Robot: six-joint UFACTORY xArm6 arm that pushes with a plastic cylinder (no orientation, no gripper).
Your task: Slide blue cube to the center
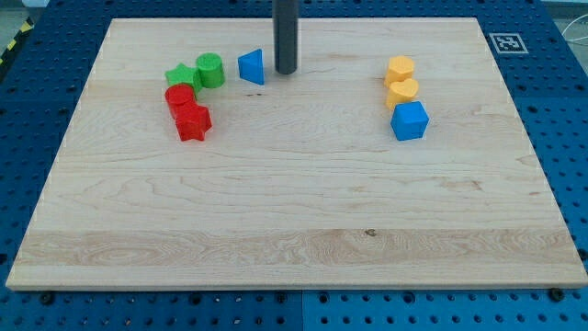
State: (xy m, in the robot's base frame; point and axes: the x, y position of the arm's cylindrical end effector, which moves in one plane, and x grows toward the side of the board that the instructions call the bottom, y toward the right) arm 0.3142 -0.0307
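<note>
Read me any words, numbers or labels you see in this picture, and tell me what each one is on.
No readable words or numbers anywhere.
One black-and-white square marker sits at the wooden board's top right corner: a coded pattern, not text.
The blocks and my tip carry no markings.

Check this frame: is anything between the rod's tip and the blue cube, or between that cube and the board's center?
Nothing visible blocks either. My tip sits beside the blue wedge-like block, far left of the blue cube; bare wood lies between, and between cube and center.
</note>
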